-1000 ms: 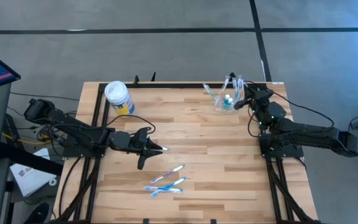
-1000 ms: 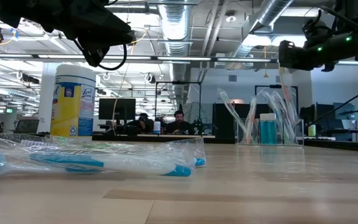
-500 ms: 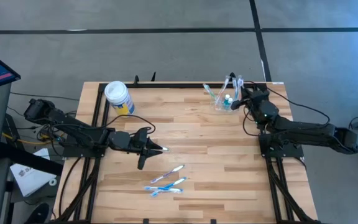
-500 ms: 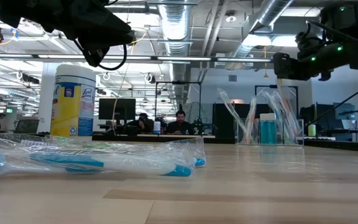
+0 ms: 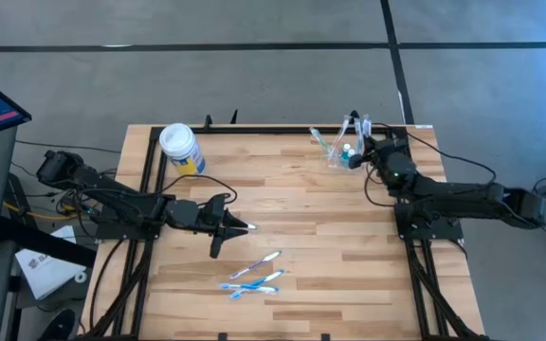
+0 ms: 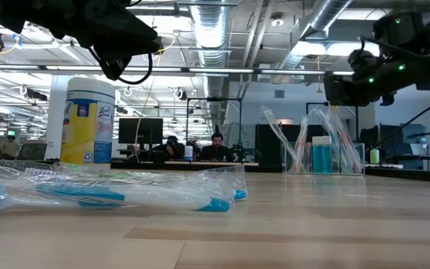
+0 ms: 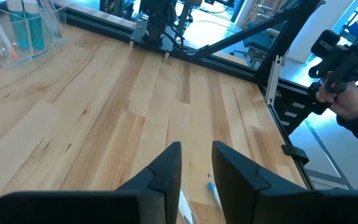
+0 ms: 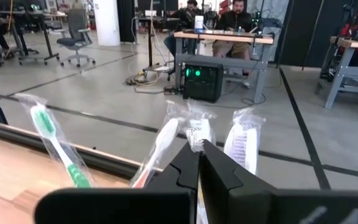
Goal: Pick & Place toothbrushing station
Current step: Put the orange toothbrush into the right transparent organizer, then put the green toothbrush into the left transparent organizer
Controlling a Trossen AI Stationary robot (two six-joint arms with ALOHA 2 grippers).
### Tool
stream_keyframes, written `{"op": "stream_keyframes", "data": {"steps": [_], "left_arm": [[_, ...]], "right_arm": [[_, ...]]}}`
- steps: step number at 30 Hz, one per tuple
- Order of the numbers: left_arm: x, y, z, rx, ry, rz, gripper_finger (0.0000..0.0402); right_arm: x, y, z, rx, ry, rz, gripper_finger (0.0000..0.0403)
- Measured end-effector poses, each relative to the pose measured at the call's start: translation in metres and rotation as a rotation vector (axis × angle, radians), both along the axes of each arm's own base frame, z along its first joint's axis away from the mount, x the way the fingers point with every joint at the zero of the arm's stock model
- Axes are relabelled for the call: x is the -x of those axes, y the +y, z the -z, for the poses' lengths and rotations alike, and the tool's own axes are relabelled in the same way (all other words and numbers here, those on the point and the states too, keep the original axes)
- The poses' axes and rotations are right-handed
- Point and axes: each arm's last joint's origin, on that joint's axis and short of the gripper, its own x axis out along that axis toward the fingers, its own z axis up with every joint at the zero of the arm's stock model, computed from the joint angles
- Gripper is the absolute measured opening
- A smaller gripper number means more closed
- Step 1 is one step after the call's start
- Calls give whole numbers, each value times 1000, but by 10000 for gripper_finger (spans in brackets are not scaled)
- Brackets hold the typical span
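clear plastic cup [image 5: 341, 153] sits at the worktop's [image 5: 301, 208] far right corner, wrapped toothbrushes already standing in it. right gripper [image 5: 356, 158] is over the cup, jaws clamped on a wrapped brush [image 8: 194, 134], likely lowering it in. left gripper [image 5: 245, 226] waits mid-worktop, jaws slightly apart and empty, near three wrapped brushes [image 5: 254, 278] still lying flat.

A pale wooden tabletop [image 5: 292, 218] was seen. On it were set a white-lidded canister [image 5: 181, 148] at the far left, a clear cup [image 5: 340, 156] far right, and wrapped toothbrushes [image 5: 253, 277] near the front.
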Motion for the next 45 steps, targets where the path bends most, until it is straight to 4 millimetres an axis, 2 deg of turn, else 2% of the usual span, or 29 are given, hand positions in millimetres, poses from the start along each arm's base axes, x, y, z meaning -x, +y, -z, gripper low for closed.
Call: {"op": "stream_keyframes", "data": {"steps": [19,32,38,45], "left_arm": [[0,0,0,3,0,2,85],[0,0,0,2,0,-2,85],[0,0,0,2,0,-2,85],[0,0,0,-34,-1,10,85]], "right_arm": [[-3,-1,4,-19,20,-2,2],[1,1,-1,7,12,-2,94],[2,4,-14,48,-29,-22,114],[-5,19,-29,97,-45,-126,129]]}}
